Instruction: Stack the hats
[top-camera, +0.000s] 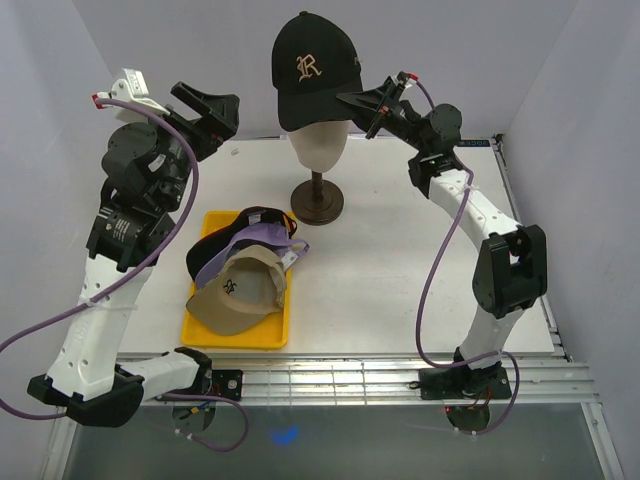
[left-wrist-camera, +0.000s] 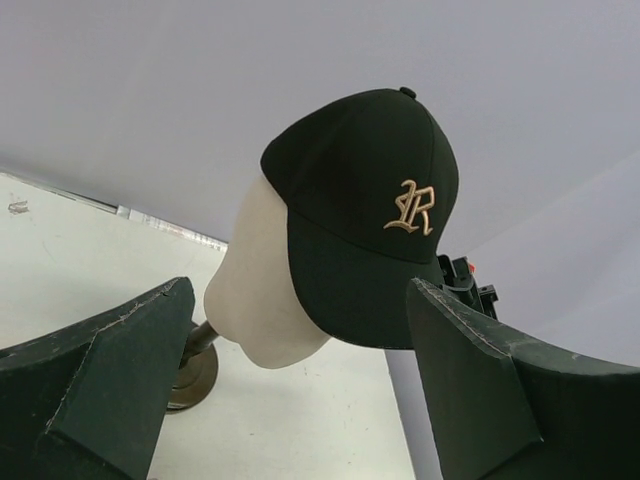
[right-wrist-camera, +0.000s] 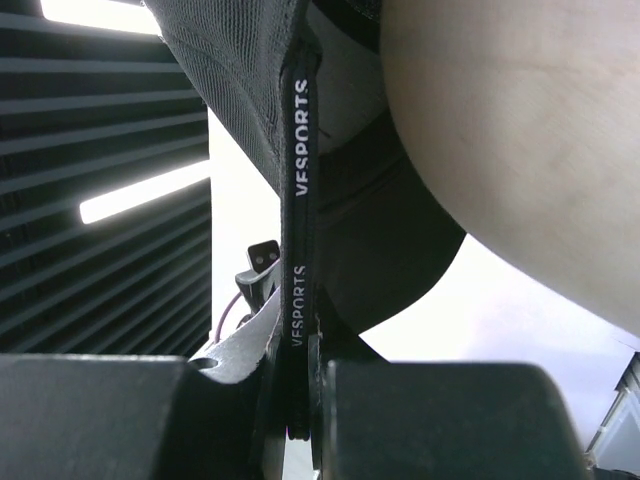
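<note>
A black cap with a gold R (top-camera: 313, 67) sits on the cream mannequin head (top-camera: 319, 145) at the table's back; it also shows in the left wrist view (left-wrist-camera: 365, 205). My right gripper (top-camera: 364, 102) is shut on the side edge of this cap, pinching its black band printed VESPORTS (right-wrist-camera: 299, 260). My left gripper (top-camera: 215, 112) is open and empty, raised to the left of the head, apart from it. A tan cap (top-camera: 235, 293), a lavender cap (top-camera: 262, 240) and a dark cap (top-camera: 212, 256) lie piled in the yellow tray (top-camera: 212, 330).
The mannequin head stands on a dark round stand (top-camera: 317, 201) at the table's middle back. The yellow tray sits front left. Grey walls close in the back and sides. The table's metal rail (top-camera: 350, 375) runs along the near edge.
</note>
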